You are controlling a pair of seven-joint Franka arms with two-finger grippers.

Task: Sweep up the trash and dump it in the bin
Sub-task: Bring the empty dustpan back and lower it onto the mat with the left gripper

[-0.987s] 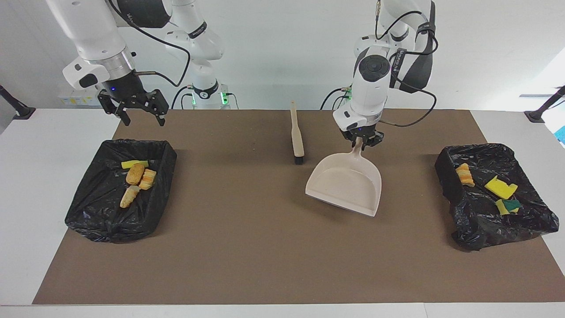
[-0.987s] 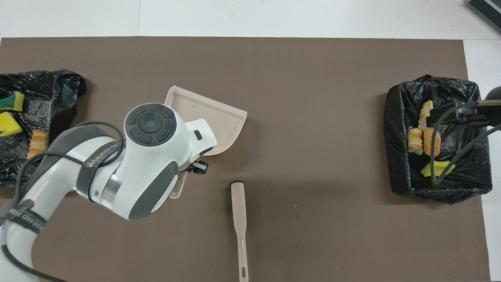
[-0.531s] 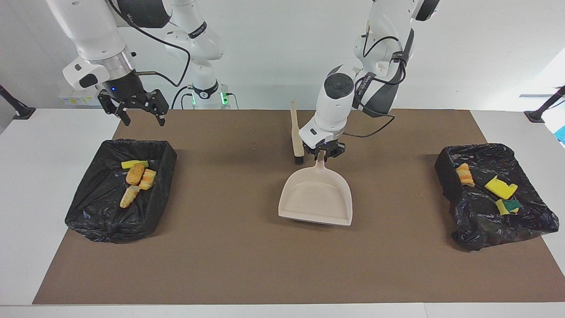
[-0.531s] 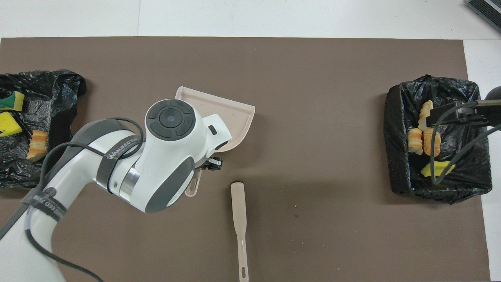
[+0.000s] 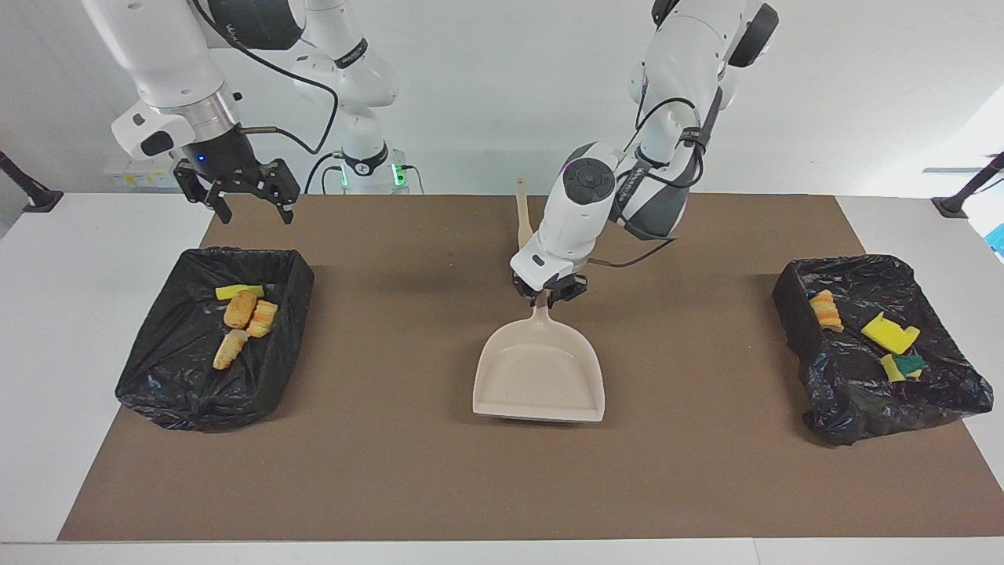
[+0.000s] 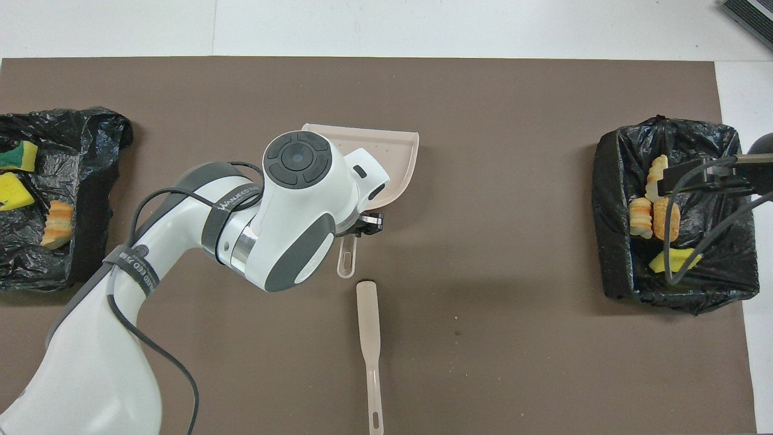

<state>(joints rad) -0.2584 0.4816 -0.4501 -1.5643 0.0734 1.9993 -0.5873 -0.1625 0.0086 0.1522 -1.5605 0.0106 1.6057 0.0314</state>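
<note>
My left gripper (image 5: 547, 295) is shut on the handle of the beige dustpan (image 5: 541, 377), near the middle of the brown mat. The pan sits low with its mouth pointing away from the robots; in the overhead view the left gripper (image 6: 357, 226) and arm cover most of the dustpan (image 6: 398, 158). The trash (image 5: 241, 308) lies in the black-lined bin (image 5: 172, 384) at the right arm's end. More trash (image 5: 889, 333) sits in the second bin (image 5: 863, 408) at the left arm's end. My right gripper (image 5: 255, 210) hangs open over the mat's edge by the first bin.
The beige brush (image 6: 368, 326) lies on the mat, nearer to the robots than the dustpan; my left arm hides its bristle end in the facing view. Both bins (image 6: 616, 241) (image 6: 90, 151) stand at the mat's two ends. The brown mat (image 5: 408, 471) covers the white table.
My left gripper has carried the dustpan toward the middle of the mat and farther from the robots, turning its mouth square. The right arm has stayed still.
</note>
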